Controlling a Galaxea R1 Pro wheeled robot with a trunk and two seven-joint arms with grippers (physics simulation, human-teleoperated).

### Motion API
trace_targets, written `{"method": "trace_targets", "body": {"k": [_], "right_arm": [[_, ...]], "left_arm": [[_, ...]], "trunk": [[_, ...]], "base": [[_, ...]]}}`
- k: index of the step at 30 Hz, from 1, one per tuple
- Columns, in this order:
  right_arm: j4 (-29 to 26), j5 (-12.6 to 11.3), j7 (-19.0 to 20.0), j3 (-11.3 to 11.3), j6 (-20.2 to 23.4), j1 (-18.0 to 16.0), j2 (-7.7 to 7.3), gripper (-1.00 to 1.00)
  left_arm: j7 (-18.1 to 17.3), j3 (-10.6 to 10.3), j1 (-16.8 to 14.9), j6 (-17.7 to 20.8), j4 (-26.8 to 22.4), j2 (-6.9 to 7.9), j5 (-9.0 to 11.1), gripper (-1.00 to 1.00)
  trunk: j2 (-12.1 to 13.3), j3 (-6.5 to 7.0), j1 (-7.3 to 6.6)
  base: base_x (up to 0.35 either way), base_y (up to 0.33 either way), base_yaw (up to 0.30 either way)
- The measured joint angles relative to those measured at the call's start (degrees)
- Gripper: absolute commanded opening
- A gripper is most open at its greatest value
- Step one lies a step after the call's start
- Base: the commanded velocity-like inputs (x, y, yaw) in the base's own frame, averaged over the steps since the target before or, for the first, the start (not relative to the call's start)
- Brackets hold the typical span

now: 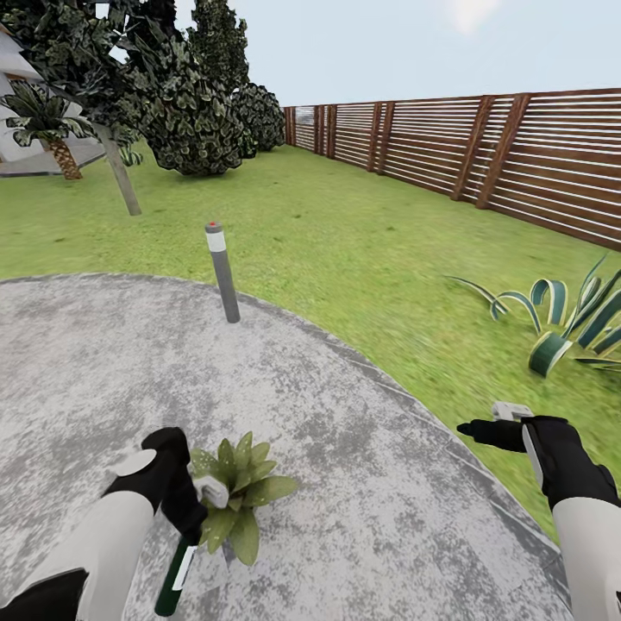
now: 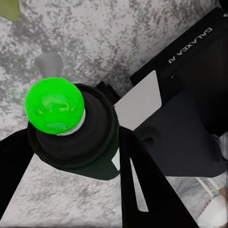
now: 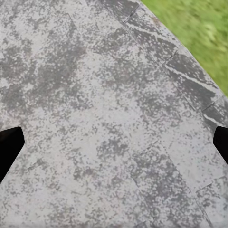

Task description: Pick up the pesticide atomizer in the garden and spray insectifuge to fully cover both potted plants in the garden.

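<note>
Robot body: two arms, white forearm shells with black wrists.
Left hand (image 1: 191, 509) and right hand (image 1: 483, 429) are black with pale grey plates; the left wrist housing bears white "GALAXEA AI" lettering.

We are outdoors in a garden: green lawn (image 1: 345, 233) ahead of our grippers, a brown slatted fence (image 1: 483, 151) beyond it, dark trees (image 1: 185, 95), a striped agave (image 1: 561, 319), and mottled grey paving (image 1: 103, 379) beneath us.
</note>
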Motion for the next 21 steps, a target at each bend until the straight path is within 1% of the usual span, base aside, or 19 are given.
{"method": "trace_targets", "body": {"k": [4, 8, 10, 11, 14, 16, 19, 20, 21], "right_arm": [[0.00, 0.00, 0.05, 0.00, -0.02, 0.00, 0.05, 1.00], [0.00, 0.08, 0.04, 0.03, -0.16, 0.00, 0.05, 1.00], [0.02, 0.09, -0.04, 0.07, -0.25, 0.00, 0.05, 1.00], [0.05, 0.09, -0.05, 0.07, -0.30, 0.00, 0.04, 1.00], [0.99, 0.13, -0.13, 0.21, -1.61, 0.00, 0.19, 1.00], [4.53, 0.06, -0.09, 0.23, -5.71, 0.01, 0.25, 1.00], [14.57, -0.05, 0.02, 0.31, -20.27, 0.02, 0.15, 1.00], [17.72, -0.08, 0.02, 0.34, -23.24, 0.02, 0.12, 1.00], [19.74, -0.11, 0.00, 0.36, -24.43, 0.01, 0.09, 1.00]], "left_arm": [[0.00, -0.17, 0.00, 0.06, 0.55, -0.18, 0.03, -1.00], [-0.06, -0.37, -0.06, 0.17, 0.15, -0.97, 0.11, -1.00], [-0.06, -0.36, -0.13, 0.17, -0.43, -1.08, 0.11, -1.00], [-0.06, -0.36, -0.20, 0.20, -0.54, -1.29, 0.11, -1.00], [-0.06, -0.36, -0.44, 0.23, -0.71, -2.60, 0.12, -1.00], [-0.06, -0.36, -0.50, 0.25, -0.73, -2.95, 0.11, -1.00], [-0.06, -0.36, -0.62, 0.26, -0.74, -3.83, 0.11, -1.00], [-0.06, -0.36, -0.66, 0.24, -0.74, -4.07, 0.11, -1.00], [-0.06, -0.36, -0.67, 0.22, -0.74, -4.17, 0.11, -1.00]], "trunk": [[0.00, 0.00, 0.00], [0.00, 0.00, 0.00], [0.00, 0.00, 0.00], [0.00, 0.00, 0.00], [0.00, 0.00, 0.00], [0.00, 0.00, 0.00], [0.00, 0.00, 0.00], [0.00, 0.00, 0.00], [0.00, 0.00, 0.00]], "base": [[0.000, 0.000, 0.000], [0.000, 0.000, 0.000], [0.000, 0.000, 0.000], [0.000, 0.000, 0.000], [0.000, 0.000, 0.000], [0.000, 0.000, 0.000], [0.000, 0.000, 0.000], [0.000, 0.000, 0.000], [0.000, 0.000, 0.000]]}}
